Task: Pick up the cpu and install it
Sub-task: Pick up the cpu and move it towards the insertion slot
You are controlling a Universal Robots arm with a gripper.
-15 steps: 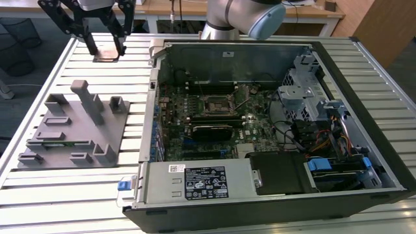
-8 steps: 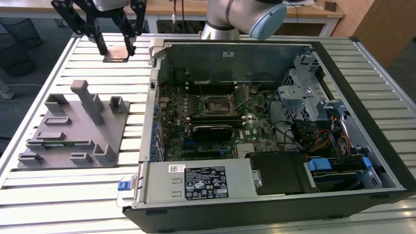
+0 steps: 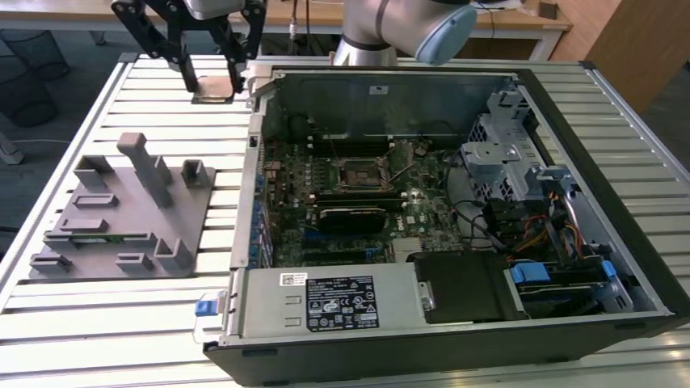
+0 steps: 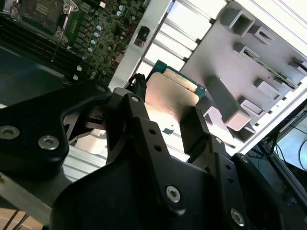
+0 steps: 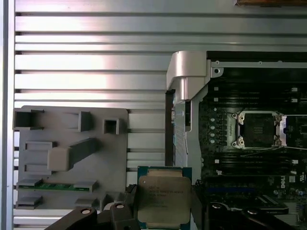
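Observation:
My gripper [image 3: 213, 82] hangs over the slatted table at the exterior view's upper left, outside the open computer case [image 3: 631, 267]. It is shut on the cpu [image 3: 213, 89], a flat square chip with a shiny metal top, held level by two opposite edges. In both wrist views the cpu [image 5: 163, 196] [image 4: 165, 96] sits between the black fingers [image 4: 194, 127]. Inside the case lies the motherboard's dark square socket [image 3: 359, 172] [image 5: 257, 129], with nothing in it and well apart from the gripper.
A grey plastic fixture [image 3: 124, 214] [image 5: 72, 153] with posts and slots lies on the table at the exterior view's left; a green memory stick [image 5: 57, 186] rests in it. A black heatsink block [image 3: 351, 214], drive cage [image 3: 506, 153] and cables fill the case.

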